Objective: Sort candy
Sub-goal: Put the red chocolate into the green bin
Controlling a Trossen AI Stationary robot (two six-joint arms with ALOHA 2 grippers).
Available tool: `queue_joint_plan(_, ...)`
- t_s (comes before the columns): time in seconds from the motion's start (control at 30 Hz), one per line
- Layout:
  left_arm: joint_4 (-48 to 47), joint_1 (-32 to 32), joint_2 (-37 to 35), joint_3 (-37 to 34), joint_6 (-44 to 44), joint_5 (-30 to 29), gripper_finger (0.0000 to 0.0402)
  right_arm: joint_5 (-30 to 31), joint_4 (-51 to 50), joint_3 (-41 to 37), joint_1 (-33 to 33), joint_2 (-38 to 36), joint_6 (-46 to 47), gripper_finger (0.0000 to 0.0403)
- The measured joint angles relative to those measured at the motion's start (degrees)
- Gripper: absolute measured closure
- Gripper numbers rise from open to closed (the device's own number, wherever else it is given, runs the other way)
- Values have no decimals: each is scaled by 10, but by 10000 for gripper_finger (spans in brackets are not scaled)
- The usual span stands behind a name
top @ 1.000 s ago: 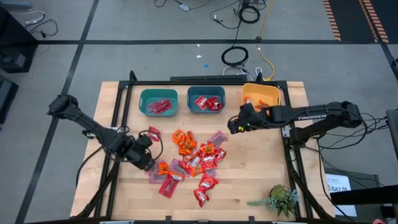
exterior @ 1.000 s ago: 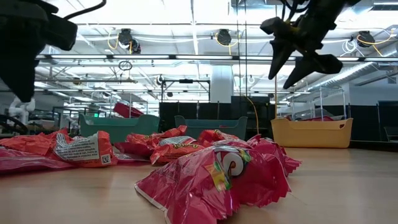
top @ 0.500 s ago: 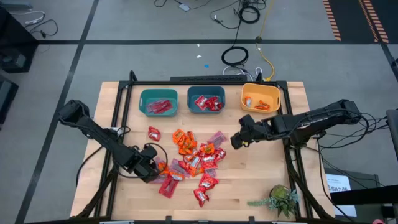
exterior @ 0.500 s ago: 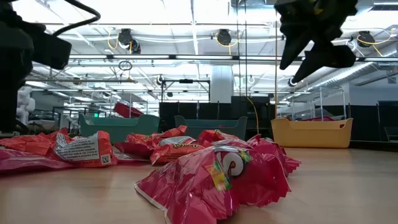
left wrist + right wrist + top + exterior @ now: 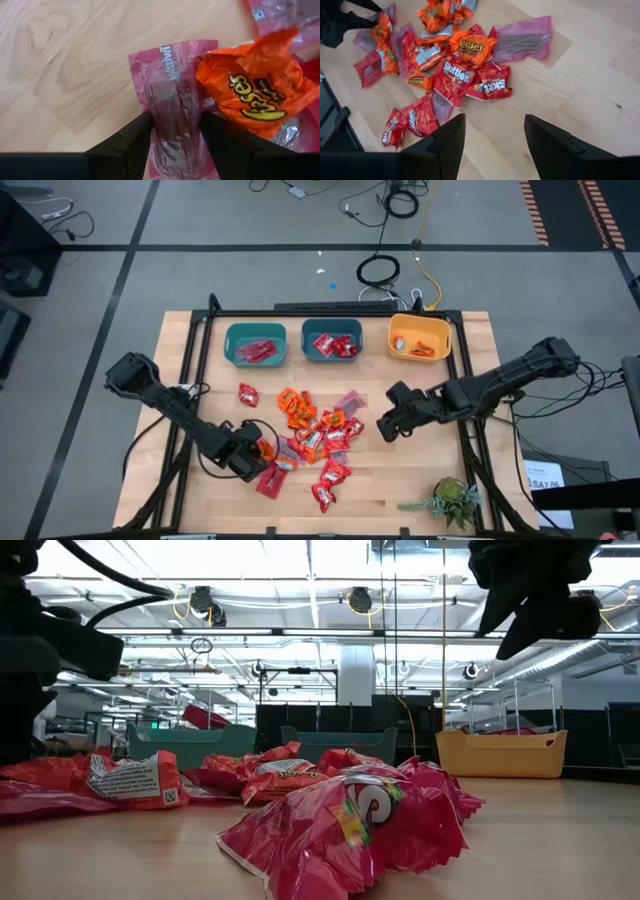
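The candy (image 5: 315, 435) lies in a loose pile of red, orange and pinkish-mauve wrappers at mid-table; the low view shows it close up (image 5: 345, 820). My left gripper (image 5: 258, 455) is low at the pile's left edge and open. Its fingers stand on either side of a pinkish-mauve wrapper (image 5: 172, 85) lying flat on the wood, with an orange wrapper (image 5: 255, 90) beside it. My right gripper (image 5: 383, 427) hangs open above bare table just right of the pile and looks down on it (image 5: 455, 70). My left gripper (image 5: 175, 125) comes from above with one finger (image 5: 135, 137) at each long side of the pinkish-mauve wrapper, which lies flat on the table. I cannot tell whether the fingers touch its edges.
Two teal bins (image 5: 255, 345) (image 5: 331, 343) and a yellow bin (image 5: 419, 338) stand in a row at the far edge, each holding a few sweets. A small plant (image 5: 452, 500) sits at the near right corner. Bare wood lies to the pile's right and near side.
My left gripper has moved toward the near edge and right, coming down onto the pile's left edge. My right gripper has swung away from the yellow bin toward the near edge and now hangs beside the pile's right side. The candy has stayed put.
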Motion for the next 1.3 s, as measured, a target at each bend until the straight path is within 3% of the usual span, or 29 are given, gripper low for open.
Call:
queue_joint_plan(0.13,-32,0,-5,21,-5,17,254,21,0,0,14,0,0,206)
queue_joint_plan(0.37,-104,-1,-19,47,-2,54,383,28,0,0,28,0,0,206)
queue_joint_plan(0.7,-215,-1,-63,114,-1,48,384,46,0,0,47,0,10,206)
queue_joint_plan(0.97,-358,20,-136,199,-2,-20,384,57,0,0,52,0,11,206)
queue_joint_plan(1.13,-430,64,-181,238,29,-75,384,70,1,0,52,0,16,206)
queue_joint_plan(1.3,-444,154,-221,245,132,-118,384,79,1,0,52,0,31,206)
